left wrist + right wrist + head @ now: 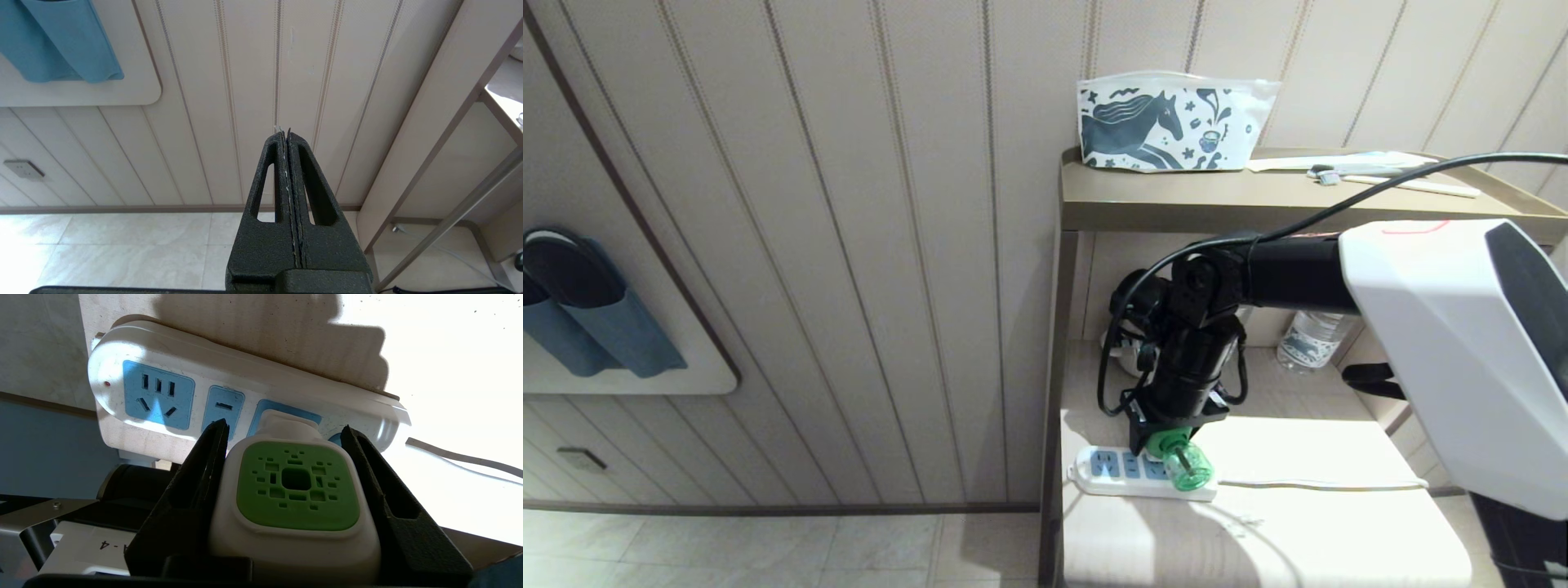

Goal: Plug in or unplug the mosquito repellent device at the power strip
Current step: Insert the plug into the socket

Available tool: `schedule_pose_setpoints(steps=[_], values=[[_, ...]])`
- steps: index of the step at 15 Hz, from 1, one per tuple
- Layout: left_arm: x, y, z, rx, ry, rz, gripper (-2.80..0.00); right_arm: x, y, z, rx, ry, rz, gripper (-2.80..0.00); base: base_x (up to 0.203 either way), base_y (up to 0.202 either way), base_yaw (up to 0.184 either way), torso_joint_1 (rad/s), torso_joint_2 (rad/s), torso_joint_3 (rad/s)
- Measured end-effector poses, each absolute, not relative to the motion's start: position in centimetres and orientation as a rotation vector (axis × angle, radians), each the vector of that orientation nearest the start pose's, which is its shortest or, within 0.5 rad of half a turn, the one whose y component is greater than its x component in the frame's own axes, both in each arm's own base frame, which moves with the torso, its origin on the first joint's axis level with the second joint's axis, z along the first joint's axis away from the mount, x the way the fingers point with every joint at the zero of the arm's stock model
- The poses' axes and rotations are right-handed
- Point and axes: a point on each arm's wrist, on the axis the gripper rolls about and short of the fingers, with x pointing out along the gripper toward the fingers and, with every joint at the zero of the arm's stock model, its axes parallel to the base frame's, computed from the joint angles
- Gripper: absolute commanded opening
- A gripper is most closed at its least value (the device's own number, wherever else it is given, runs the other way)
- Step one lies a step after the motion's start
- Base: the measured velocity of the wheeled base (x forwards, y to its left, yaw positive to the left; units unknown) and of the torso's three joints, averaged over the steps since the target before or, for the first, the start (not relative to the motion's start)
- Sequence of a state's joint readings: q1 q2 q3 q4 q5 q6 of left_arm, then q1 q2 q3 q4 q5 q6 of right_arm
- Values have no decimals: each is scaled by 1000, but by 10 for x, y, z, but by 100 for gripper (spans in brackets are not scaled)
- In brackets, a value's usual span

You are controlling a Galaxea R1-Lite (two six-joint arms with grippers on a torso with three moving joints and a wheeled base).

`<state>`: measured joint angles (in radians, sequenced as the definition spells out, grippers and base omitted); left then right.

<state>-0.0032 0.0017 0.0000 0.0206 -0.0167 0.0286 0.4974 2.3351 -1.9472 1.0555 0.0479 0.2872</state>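
right hand [286, 457] pinching repellent device [296, 498], plug hidden at power strip [171, 396], left hand [288, 134] pressed together

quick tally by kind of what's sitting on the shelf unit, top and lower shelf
pouch: 1
toothbrush: 1
water bottle: 1
power strip: 1
mosquito repellent device: 1
total: 5
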Motion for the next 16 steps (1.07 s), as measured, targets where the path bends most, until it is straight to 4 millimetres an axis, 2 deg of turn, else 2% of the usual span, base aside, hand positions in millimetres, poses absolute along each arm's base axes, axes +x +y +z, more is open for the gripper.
schedule_pose_setpoints(steps=[13, 14, 16], values=[[-23, 0, 73, 28, 22, -20, -280, 347, 193, 131, -73, 1465, 224, -280, 0, 0, 0, 0, 0, 0], [-23, 0, 73, 29, 22, -20, -280, 346, 193, 133, -73, 1459, 225, 0, 0, 0, 0, 0, 0, 0], [-23, 0, 73, 28, 22, -20, -280, 342, 192, 139, -76, 1448, 227, 0, 0, 0, 0, 0, 0, 0]])
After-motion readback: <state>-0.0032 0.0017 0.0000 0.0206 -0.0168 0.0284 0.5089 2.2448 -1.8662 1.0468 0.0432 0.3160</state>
